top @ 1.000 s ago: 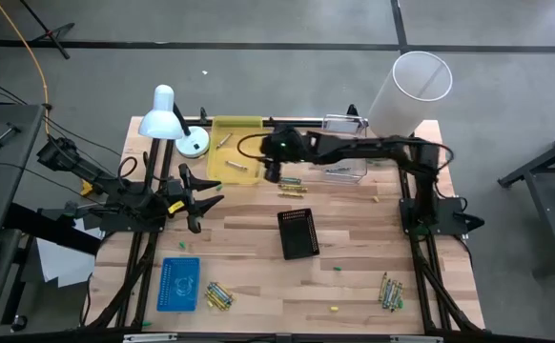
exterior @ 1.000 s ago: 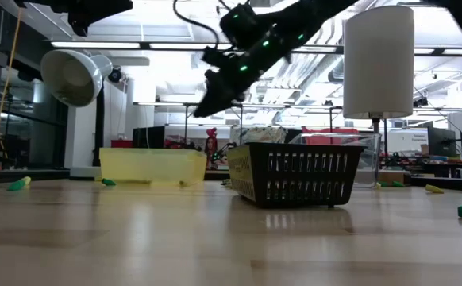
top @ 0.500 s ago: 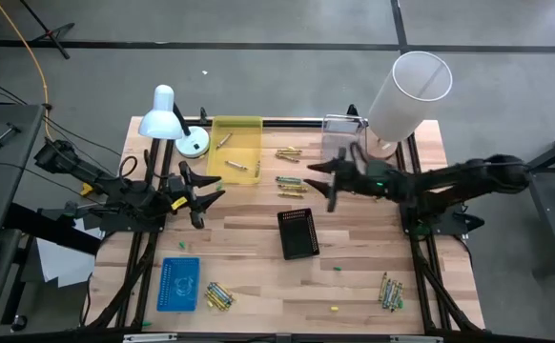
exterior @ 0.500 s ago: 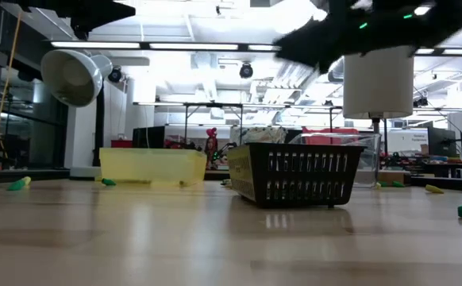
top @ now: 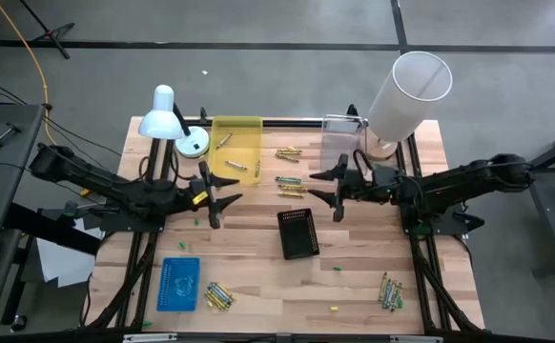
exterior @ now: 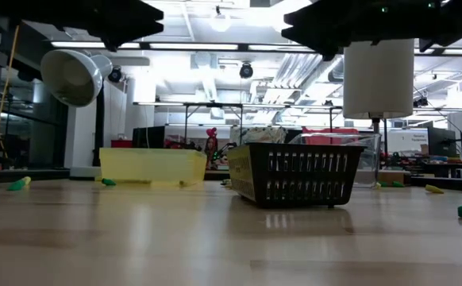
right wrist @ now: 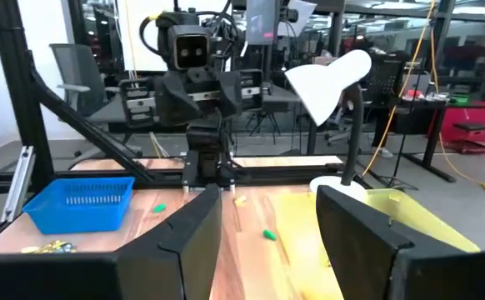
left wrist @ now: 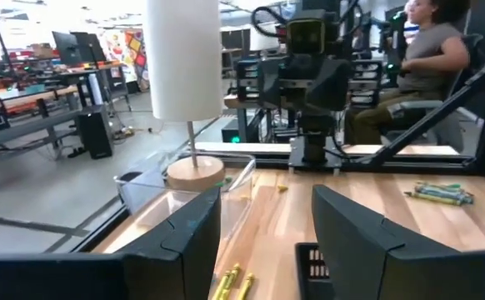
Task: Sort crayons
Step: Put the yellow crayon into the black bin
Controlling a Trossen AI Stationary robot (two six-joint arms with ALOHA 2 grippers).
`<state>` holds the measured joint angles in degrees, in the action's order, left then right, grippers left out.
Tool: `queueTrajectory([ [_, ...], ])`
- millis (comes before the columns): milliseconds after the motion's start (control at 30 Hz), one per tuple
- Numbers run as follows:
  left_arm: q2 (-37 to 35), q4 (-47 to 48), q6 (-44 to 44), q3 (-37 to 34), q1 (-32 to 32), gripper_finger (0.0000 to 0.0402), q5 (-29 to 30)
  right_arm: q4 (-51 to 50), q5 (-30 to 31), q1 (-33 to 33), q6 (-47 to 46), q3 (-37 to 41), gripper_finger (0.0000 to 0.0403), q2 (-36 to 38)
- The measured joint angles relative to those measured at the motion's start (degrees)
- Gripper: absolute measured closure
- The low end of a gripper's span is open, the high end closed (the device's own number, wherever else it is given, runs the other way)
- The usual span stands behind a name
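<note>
Left gripper (top: 216, 200) above table (top: 249, 276), at 9 o'clock of table centre; fingers spread, nothing between them. Right gripper (top: 335, 193) above table at 2 o'clock of black basket (top: 298, 233); fingers spread, nothing held. Grippers facing each other across the middle, well apart.

Crayons in several groups. Loose crayons (top: 291, 183) on bare wood between the grippers, at 12 o'clock of black basket. Three more sticks inside yellow tray (top: 249, 129), at far edge of table. Crayon pile (top: 218, 296) just beside blue tray (top: 179, 283), near edge, at 7 o'clock. Another pile (top: 389, 290) near edge, at 5 o'clock. Single stick (top: 335, 309) at 6 o'clock.

Clear bin (top: 346, 127) at 1 o'clock, beside white cylinder (top: 407, 93) on its round base. Desk lamp (top: 162, 113) at 11 o'clock.

Left wrist view: seated person (left wrist: 422, 62) beyond table.
</note>
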<state>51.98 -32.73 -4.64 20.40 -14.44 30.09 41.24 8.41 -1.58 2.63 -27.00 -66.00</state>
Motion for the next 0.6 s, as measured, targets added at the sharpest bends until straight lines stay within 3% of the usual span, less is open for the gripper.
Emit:
queueTrajectory([
  [133,0.05,-0.75,1.63,0.0,0.25,0.0227,-0.48,-0.27,0.0,0.02,-0.1,0.0,0.0212,0.0],
  [367,5.4,2.2,1.23,5.48,-2.8,0.0227,-11.87,0.1,0.02,0.07,-0.08,0.0,0.0212,0.0],
  [433,8.51,11.18,-0.49,10.33,-5.54,0.0227,-14.07,0.1,0.0,0.07,-0.08,0.0,0.0212,0.0],
  [600,17.92,44.72,1.42,26.83,-14.61,0.0227,-15.51,0.05,0.02,0.06,-0.12,0.0,0.0212,-0.01],
])
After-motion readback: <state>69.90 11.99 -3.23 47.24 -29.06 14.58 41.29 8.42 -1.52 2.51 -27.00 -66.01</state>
